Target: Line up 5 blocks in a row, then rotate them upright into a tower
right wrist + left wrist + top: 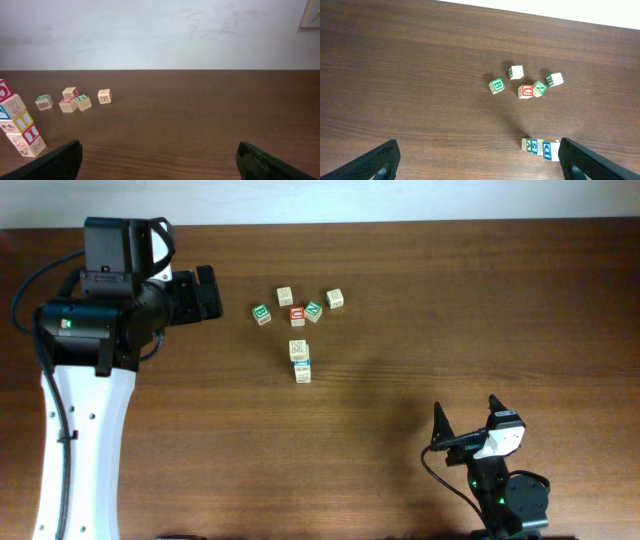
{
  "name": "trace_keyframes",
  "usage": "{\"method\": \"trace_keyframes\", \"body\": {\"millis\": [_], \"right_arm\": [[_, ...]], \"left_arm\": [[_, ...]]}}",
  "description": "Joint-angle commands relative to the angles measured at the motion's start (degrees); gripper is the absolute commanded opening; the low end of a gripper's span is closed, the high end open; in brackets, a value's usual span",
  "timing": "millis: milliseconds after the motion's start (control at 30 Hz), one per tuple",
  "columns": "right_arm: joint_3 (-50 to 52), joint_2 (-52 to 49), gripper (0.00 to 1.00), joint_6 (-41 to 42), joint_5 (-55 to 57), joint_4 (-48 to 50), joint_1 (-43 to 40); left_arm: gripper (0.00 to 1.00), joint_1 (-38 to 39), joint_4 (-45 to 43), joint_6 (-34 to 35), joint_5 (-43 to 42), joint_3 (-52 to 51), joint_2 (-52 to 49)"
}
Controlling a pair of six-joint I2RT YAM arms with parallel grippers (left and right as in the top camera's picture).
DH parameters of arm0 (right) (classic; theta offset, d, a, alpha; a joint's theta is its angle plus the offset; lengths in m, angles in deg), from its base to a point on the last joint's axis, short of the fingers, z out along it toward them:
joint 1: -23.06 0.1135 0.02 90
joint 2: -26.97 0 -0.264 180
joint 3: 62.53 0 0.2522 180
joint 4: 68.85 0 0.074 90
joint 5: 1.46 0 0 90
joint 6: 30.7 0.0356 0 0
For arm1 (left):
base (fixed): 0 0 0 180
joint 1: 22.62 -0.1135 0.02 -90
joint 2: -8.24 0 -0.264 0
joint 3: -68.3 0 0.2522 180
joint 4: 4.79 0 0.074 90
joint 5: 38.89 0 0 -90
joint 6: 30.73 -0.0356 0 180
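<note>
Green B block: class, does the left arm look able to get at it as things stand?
Probably yes. The left gripper is open, and bare table lies between it and the green B block. That block sits at the near end of the cluster, apart from its neighbours, with nothing in the way.

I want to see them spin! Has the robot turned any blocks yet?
Can't tell if any are turned. Nothing is in hand: the left gripper and right gripper are open and away from the blocks. All five turns look left to do.

Left arm (85, 410) white link, black joints, black cables.
</note>
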Motion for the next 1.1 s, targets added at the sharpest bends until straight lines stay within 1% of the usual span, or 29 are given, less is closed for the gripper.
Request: {"method": "trace_keyframes", "body": {"millis": [0,367,500,600,700,767,800,967,1067], "right_arm": [[0.6,0.6,0.98,-0.5,0.7,-0.1,-0.2],[0.6,0.6,0.98,-0.5,0.7,-0.1,-0.2],[0.6,0.6,0.98,-0.5,0.7,-0.1,-0.2],[0.6,0.6,0.98,-0.5,0.7,-0.1,-0.2],[0.6,0.6,0.98,-0.5,0.7,-0.1,-0.2],[0.6,0.6,0.98,-0.5,0.7,-0.1,-0.2],[0.6,0.6,0.98,-0.5,0.7,-0.1,-0.2],[0.6,0.6,0.98,-0.5,0.7,-0.1,-0.2],[0.6,0.6,0.98,-0.5,0.7,-0.1,-0.2]], "left_arm": [[0.99,0.0,-0.1,-0.7,0.4,0.6,-0.1],[0.99,-0.1,0.3,-0.7,0.5,0.6,-0.1],[0.99,0.0,-0.5,-0.8,3.7,-1.1,1.3],[0.99,0.0,-4.9,-4.5,3.8,-5.2,4.0],[0.99,0.0,-14.1,-12.9,0.9,-14.3,8.9],[0.99,0.0,-21.3,-17.8,-0.9,-22.1,13.2],[0.99,0.0,-27.2,-20.1,-1.2,-28.5,16.7],[0.99,-0.1,-47.3,-21.7,-0.9,-52.0,30.1],[0.99,-0.1,-56.1,-22.2,-0.9,-63.2,37.3]]}}
